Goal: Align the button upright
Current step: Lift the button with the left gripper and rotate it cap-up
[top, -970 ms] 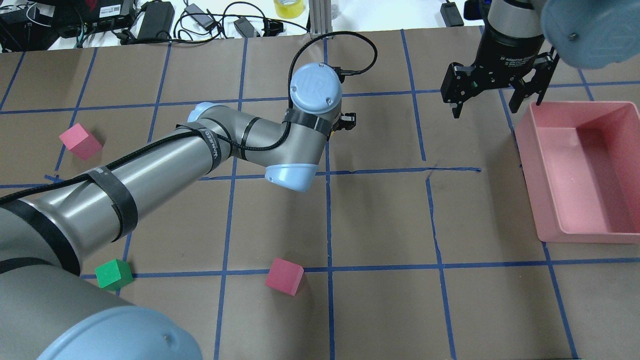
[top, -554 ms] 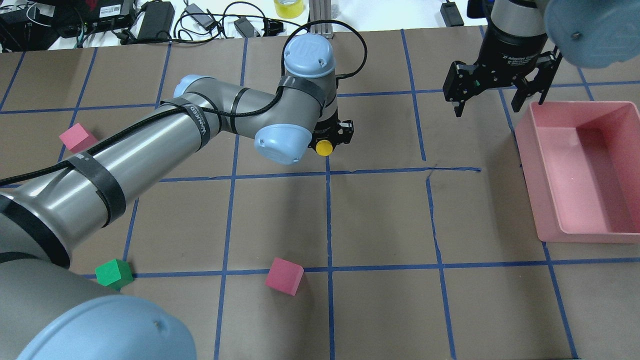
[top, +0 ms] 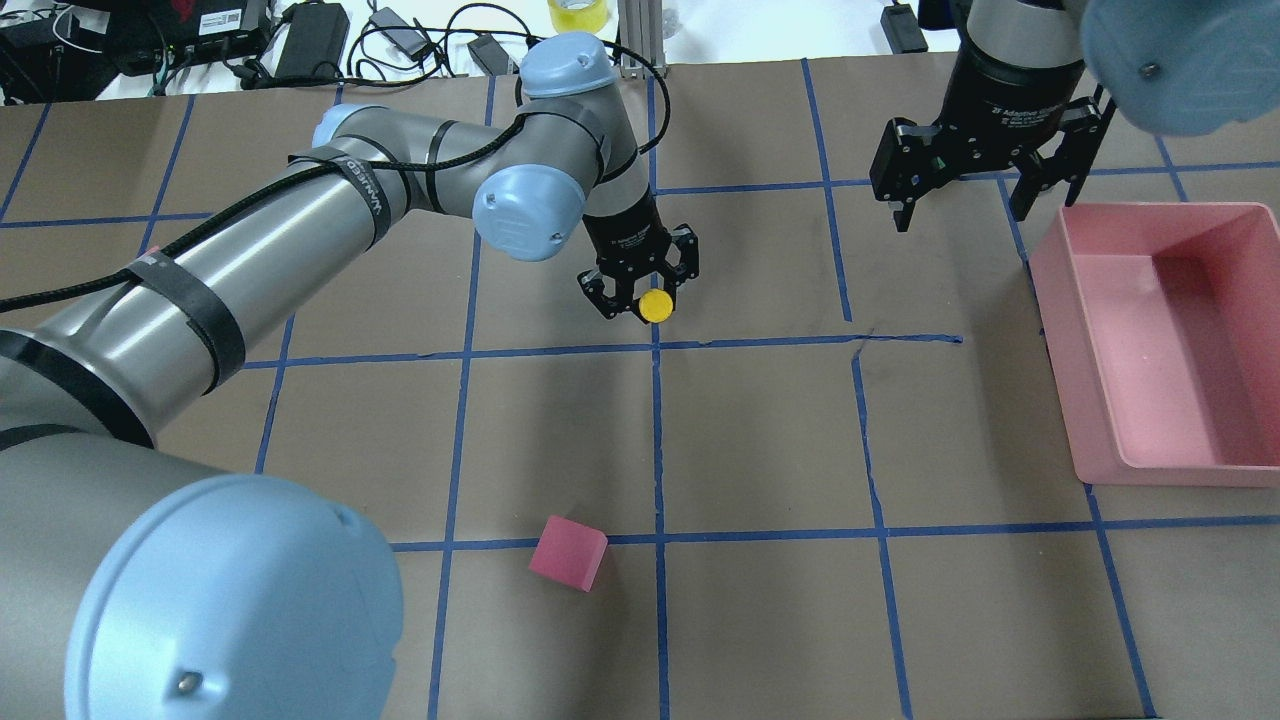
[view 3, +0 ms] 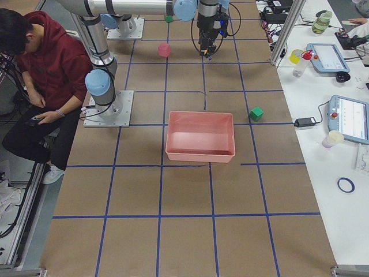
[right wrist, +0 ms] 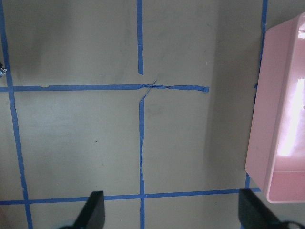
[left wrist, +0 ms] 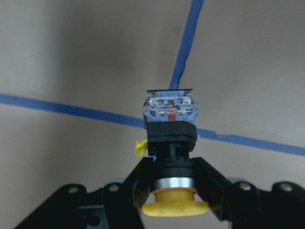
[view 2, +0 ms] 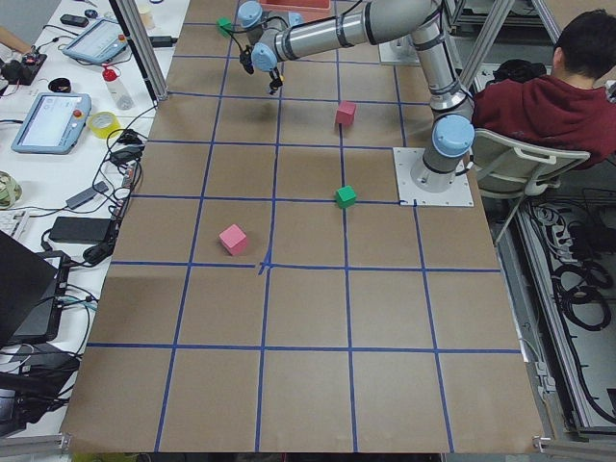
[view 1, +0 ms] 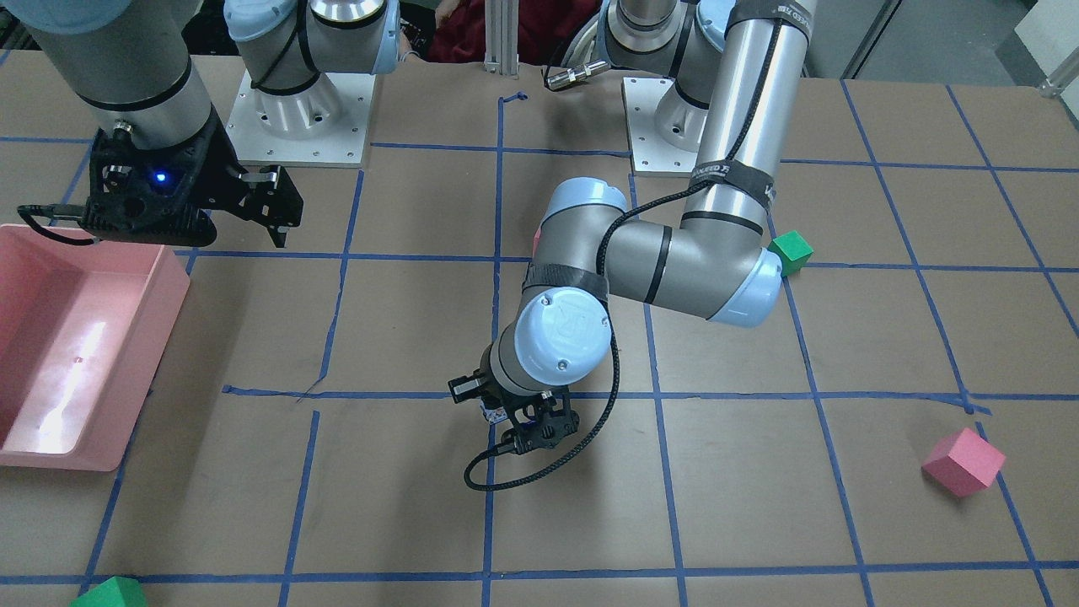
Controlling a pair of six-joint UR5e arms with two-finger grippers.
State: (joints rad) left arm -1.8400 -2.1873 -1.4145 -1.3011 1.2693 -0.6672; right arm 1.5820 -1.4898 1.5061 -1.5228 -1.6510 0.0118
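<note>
The button (left wrist: 170,128) has a yellow cap (top: 656,305), a black body and a greyish-white contact block. My left gripper (top: 643,292) is shut on its black neck just below the cap. In the left wrist view the cap is nearest the camera and the contact block points away at the table, over a crossing of blue tape. I cannot tell whether the block touches the table. In the front-facing view the button is mostly hidden by the left gripper. My right gripper (top: 965,205) is open and empty, hanging beside the pink bin; its fingertips (right wrist: 94,210) show in the right wrist view.
A pink bin (top: 1060,350) stands at the right, also seen in the front-facing view (view 1: 169,337). A pink cube (top: 568,552) lies near the front. Another pink cube (view 1: 963,461) and a green cube (view 1: 792,251) lie on the robot's left; a second green cube (view 1: 110,594) is at the far edge.
My left arm swung back and its wrist turned, bringing the gripper and the yellow cap into plain view. The arm now hides the green cube and left pink cube overhead. The right gripper barely moved.
</note>
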